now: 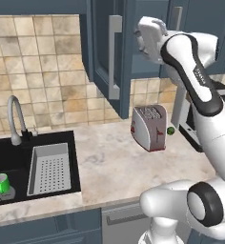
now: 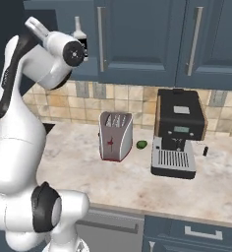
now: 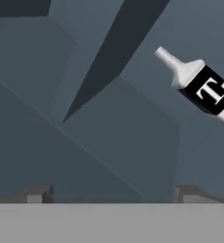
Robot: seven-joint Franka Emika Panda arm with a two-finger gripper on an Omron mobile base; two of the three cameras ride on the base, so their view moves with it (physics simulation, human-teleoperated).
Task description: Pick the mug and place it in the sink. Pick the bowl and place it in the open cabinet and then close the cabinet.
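Mug (image 1: pixel 1 183) bright green, upright (in black sink (image 1: pixel 19 152))

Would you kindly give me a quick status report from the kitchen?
Pincer open, empty, up inside the dark blue-grey wall cabinet. Small bright green mug standing in the black sink. White black-labelled bottle ahead on the shelf.

Mug (image 1: pixel 1 183) in the sink (image 1: pixel 19 157), left of the toaster (image 1: pixel 149 127); coffee machine (image 2: pixel 177 133) right of that.
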